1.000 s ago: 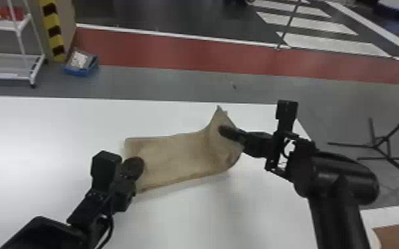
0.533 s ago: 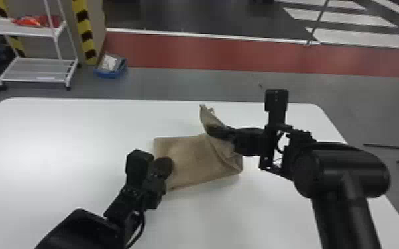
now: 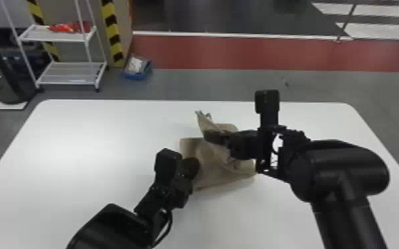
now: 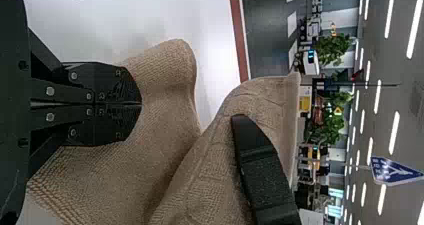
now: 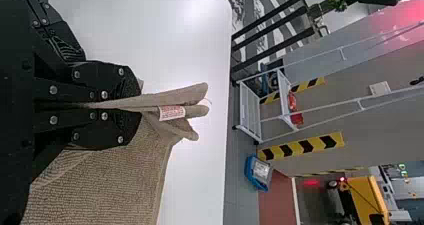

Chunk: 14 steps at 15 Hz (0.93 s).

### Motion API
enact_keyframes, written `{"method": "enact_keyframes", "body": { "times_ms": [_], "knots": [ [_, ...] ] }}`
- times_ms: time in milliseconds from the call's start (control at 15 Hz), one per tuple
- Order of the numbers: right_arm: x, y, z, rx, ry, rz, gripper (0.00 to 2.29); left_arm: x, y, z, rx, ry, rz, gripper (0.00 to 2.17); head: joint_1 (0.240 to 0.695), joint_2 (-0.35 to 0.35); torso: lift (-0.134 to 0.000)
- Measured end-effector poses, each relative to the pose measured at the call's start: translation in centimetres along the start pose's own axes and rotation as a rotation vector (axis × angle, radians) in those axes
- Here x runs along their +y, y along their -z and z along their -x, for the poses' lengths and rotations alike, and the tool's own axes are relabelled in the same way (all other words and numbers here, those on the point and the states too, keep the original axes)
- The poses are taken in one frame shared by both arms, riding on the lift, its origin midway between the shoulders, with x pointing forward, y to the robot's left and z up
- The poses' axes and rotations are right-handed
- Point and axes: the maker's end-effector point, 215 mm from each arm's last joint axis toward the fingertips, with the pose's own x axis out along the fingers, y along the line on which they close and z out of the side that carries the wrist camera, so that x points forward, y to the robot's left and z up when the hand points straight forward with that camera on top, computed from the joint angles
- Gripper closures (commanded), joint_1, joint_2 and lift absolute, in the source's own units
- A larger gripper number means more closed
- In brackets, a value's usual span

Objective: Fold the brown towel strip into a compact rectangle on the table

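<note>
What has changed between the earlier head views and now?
The right gripper has moved left across the table, bringing the raised end of the towel toward the left gripper and over the part lying flat. The head view has also turned left. Unchanged: the right jaws grip the raised end, and the left gripper stays at the towel's left part.

Towel (image 5: 105, 185): brown, fine woven pattern; label (image 5: 171, 113), white with red print. Table (image 3: 92, 139): plain white. Left gripper (image 3: 190, 167) and right gripper (image 3: 208, 136): black. Floor (image 3: 208, 84): grey, with a red band (image 3: 242, 53). Tape (image 3: 111, 29): yellow-and-black diagonal stripes. Bin (image 3: 136, 75): blue.
</note>
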Motion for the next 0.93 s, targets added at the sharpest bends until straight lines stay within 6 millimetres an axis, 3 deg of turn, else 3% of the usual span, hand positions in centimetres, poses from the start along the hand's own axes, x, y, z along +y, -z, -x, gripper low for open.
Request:
{"method": "enact_keyframes", "body": {
  "times_ms": [67, 400, 467, 600, 800, 933],
  "knots": [
    [0.0, 0.2, -0.1, 0.005, -0.001, -0.004, 1.07, 0.0, 0.0, 0.0, 0.0, 0.0, 0.0, 1.88, 0.695, -0.049, -0.117],
    [0.9, 1.4, -1.0, 0.029, -0.024, -0.012, 1.07, -0.3, -0.3, -0.3, -0.003, 0.005, 0.002, 1.88, 0.695, -0.043, -0.117],
    [1.2, 1.7, -1.1, 0.035, -0.031, -0.016, 0.81, -0.3, -0.3, -0.4, -0.002, 0.005, 0.001, 1.88, 0.695, -0.04, -0.117],
    [1.9, 2.3, -1.0, 0.045, -0.049, -0.033, 0.07, -0.1, -0.3, -0.4, -0.001, 0.002, 0.001, 1.88, 0.695, -0.035, -0.117],
    [2.6, 2.7, -0.1, 0.049, -0.068, -0.06, 0.03, 0.0, -0.3, -0.4, 0.0, 0.0, 0.001, 1.88, 0.695, -0.03, -0.117],
    [2.2, 1.9, 1.6, 0.004, -0.069, -0.086, 0.05, -0.1, -0.2, -0.4, 0.0, 0.0, 0.001, 1.88, 0.695, -0.039, -0.117]
  ]
}}
